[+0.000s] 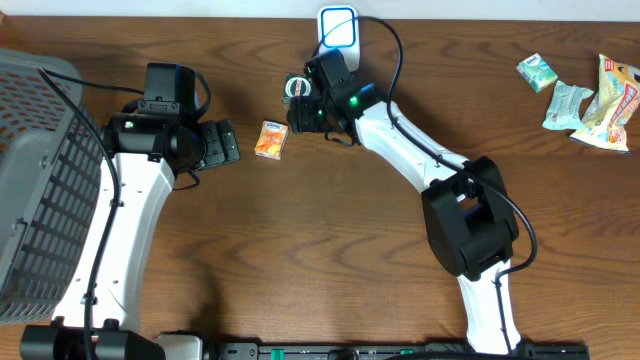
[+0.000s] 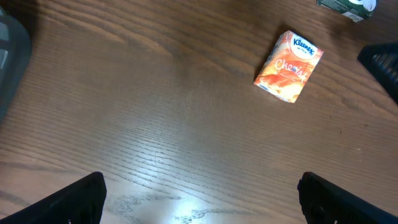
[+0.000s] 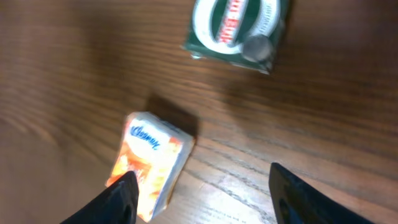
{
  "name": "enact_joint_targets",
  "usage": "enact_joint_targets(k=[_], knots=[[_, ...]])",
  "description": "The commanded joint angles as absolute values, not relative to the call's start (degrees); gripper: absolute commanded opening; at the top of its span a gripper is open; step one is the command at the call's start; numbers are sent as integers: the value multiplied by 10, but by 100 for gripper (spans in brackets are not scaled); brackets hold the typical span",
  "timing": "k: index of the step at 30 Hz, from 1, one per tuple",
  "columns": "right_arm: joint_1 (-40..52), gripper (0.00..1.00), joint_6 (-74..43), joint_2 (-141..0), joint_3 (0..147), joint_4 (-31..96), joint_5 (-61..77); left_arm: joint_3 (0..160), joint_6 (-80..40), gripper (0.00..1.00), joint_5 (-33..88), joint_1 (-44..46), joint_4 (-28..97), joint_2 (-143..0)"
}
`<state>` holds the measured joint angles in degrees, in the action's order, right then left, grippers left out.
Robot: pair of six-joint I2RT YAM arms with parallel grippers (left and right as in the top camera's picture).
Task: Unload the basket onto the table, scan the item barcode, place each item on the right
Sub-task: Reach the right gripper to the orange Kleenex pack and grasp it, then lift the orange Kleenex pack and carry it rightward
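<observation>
A tissue pack, likely light, soft and slick-wrapped, is lying on the table at 11 o'clock from centre, with the left tool gaping empty at its 9 o'clock and the right tool hovering wide and empty at 1 o'clock, its narrow sides looking the safest pinch.

The left hand and right hand gape.

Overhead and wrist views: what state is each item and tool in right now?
tissue pack: flat on the table, not gripped
green carton: on the table, untouched
snack packets: far right, untouched
scanner: far edge, no item held to it
left tool: open, empty, over the table
right tool: open, empty, by the tissue pack
</observation>
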<state>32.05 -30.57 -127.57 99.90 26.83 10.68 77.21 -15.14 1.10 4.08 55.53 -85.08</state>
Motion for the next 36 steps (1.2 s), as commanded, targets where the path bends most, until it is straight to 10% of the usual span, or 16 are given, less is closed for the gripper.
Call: enact_joint_targets(k=[1, 21, 29, 36], knots=[[321, 60, -364, -1277, 957, 224, 141, 775, -148, 98, 4, 41, 557, -854], [347, 66, -482, -1337, 929, 100, 232, 775, -148, 98, 4, 41, 557, -853], [352, 41, -481, -1339, 929, 111, 215, 775, -148, 98, 4, 41, 557, -853], [359, 49, -482, -1344, 929, 111, 197, 775, -148, 97, 4, 41, 557, -853]])
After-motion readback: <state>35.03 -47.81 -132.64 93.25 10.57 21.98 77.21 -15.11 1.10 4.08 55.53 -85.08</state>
